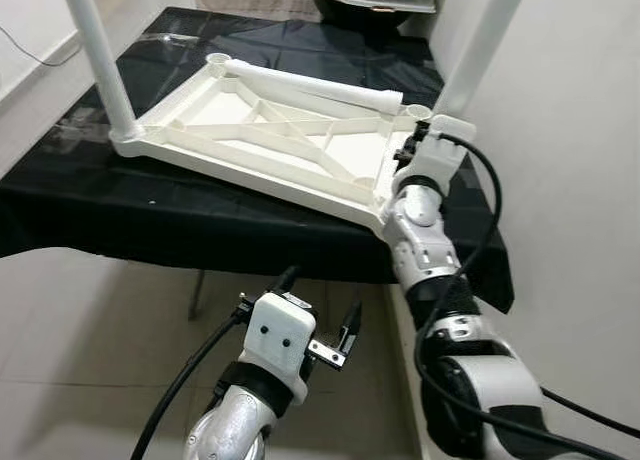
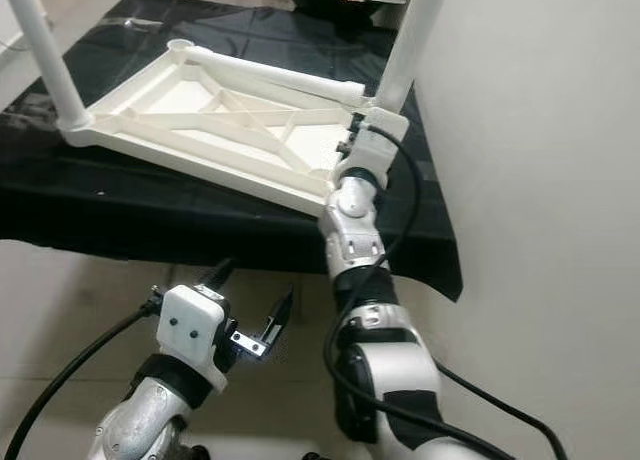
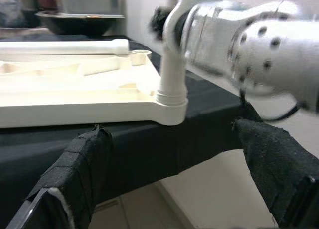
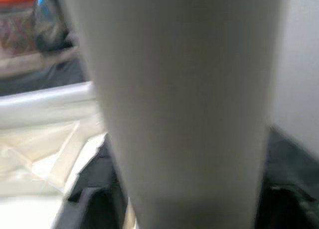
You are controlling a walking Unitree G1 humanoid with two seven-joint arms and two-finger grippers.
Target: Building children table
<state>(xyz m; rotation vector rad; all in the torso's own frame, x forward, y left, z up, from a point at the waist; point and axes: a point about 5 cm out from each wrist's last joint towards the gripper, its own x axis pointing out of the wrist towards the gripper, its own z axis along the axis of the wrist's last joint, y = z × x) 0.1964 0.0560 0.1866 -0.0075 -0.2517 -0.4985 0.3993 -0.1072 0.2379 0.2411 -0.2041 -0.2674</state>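
White tabletop (image 1: 270, 140) overhangs the black table (image 1: 90, 220); right hand (image 1: 425, 140) clamps a leg (image 1: 480, 50), left hand (image 1: 320, 310) apart below.

I see a smooth cream plastic tabletop (image 1: 270, 140) and leg (image 1: 100, 55) – slightly glossy – on a shiny black cloth (image 1: 150, 215). My left gripper's fingers (image 3: 79, 174) look wrapped in rough matt black tape.

Tabletop (image 1: 270, 145) is laid upside down on bench (image 1: 120, 215). Legs are stood upright in its left (image 1: 100, 55) and right (image 1: 475, 50) near corners; a loose leg (image 1: 315, 88) is laid across far edge. Bowl (image 1: 365, 5) sits behind.
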